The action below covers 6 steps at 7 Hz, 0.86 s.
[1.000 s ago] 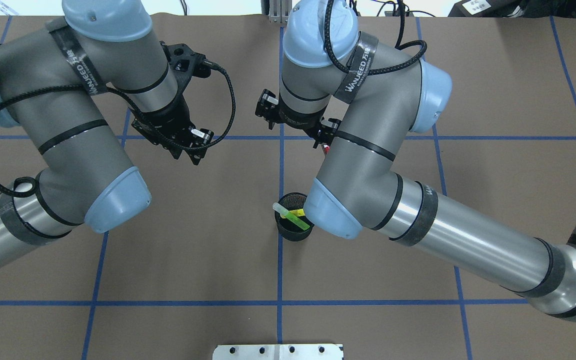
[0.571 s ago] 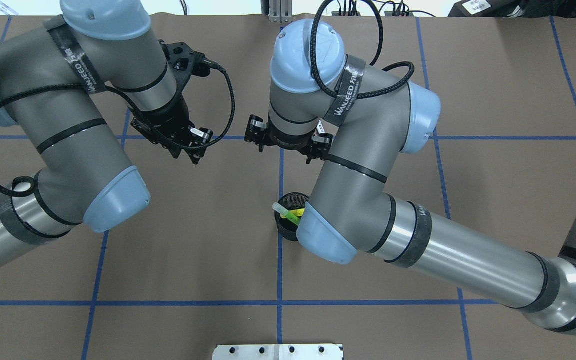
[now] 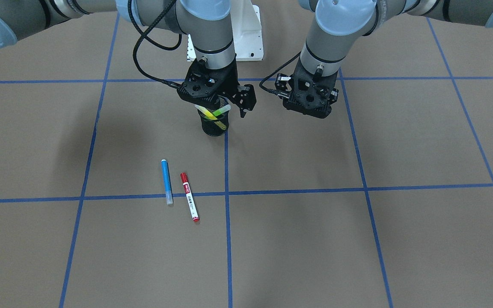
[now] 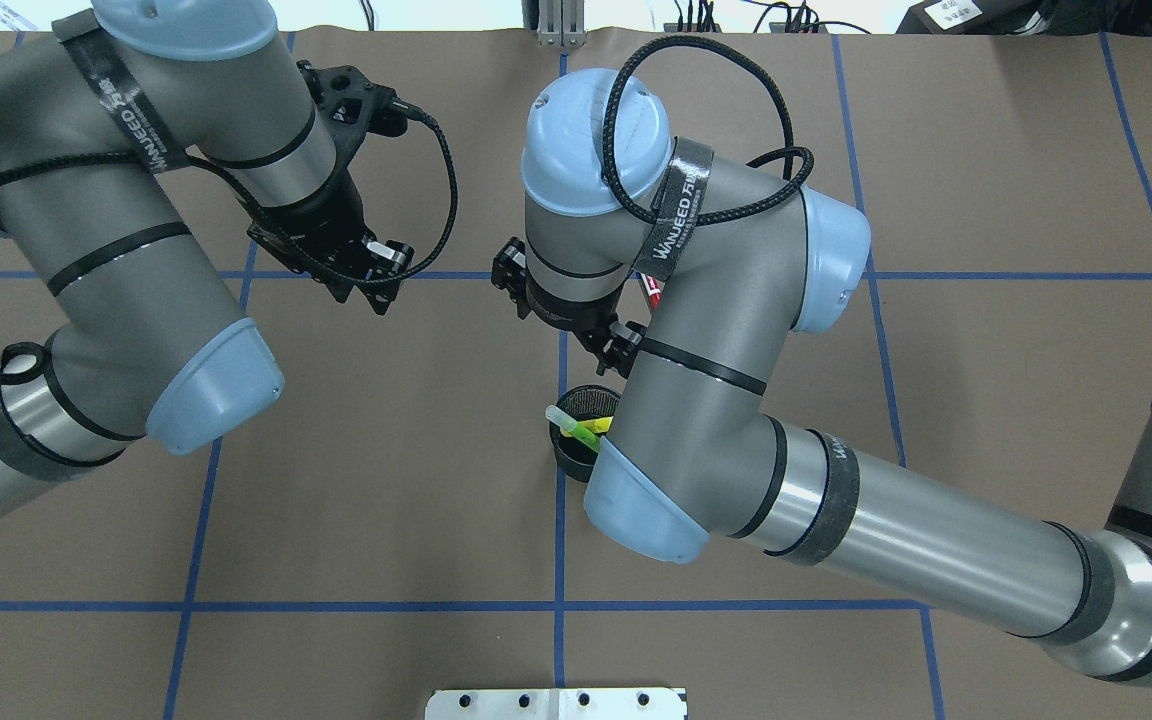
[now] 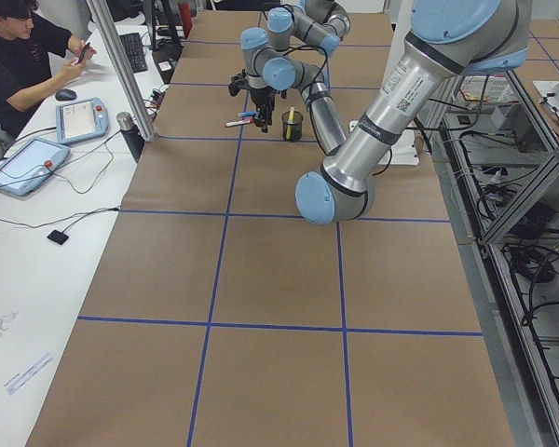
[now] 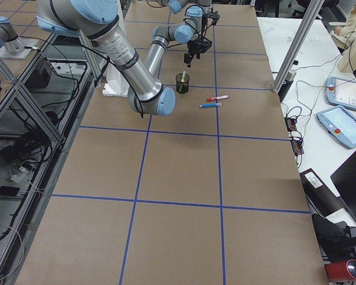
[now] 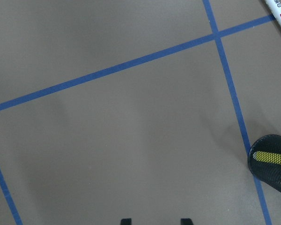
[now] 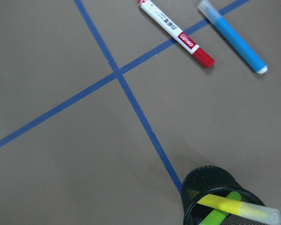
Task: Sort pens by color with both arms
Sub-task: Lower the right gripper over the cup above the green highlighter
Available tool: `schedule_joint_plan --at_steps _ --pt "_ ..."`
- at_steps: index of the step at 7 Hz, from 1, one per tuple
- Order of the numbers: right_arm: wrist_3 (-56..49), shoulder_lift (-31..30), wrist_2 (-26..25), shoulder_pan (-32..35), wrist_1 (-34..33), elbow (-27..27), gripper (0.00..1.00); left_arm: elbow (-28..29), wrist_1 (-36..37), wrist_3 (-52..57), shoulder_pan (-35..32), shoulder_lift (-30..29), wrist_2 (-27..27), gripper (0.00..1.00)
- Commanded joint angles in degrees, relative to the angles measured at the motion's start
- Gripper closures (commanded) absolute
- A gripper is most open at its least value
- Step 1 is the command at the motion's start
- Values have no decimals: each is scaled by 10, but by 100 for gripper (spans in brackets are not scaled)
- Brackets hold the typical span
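Now the right gripper (image 3: pixel 213 99) has swung above the mesh cup (image 3: pixel 214 127), where green pen (image 3: pixel 221 111) and yellow pen (image 3: pixel 205 113) stand; its fingers are spread. Left gripper (image 7: pixel 155 220) is spread, empty. Blue pen (image 3: pixel 166 182) and red pen (image 3: pixel 189 196) lie lower-left, probably unsorted.

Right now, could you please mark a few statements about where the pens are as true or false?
1. The yellow pen and the green pen stand in the black mesh cup. True.
2. The blue pen is in the cup too. False: it lies on the table beside the red pen, apart from it.
3. The red pen lies across a blue tape line. True.
4. The left hand holds the red pen. False: its fingers are apart with nothing between them.
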Motion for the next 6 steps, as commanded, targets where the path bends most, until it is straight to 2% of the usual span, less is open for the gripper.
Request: schedule_joint_plan --at_steps 1,4,5,6 --pt "62 -2 21 -8 -90 4 1 -6 24 58 -23 0 0 54" --pt "121 -4 73 -28 -86 -13 3 -6 27 103 -52 1 -1 54" --pt "124 -2 73 -29 -85 -14 4 -7 28 103 -52 2 -1 53" --pt "136 -8 68 -25 -55 -20 4 -10 28 103 -52 9 0 53"
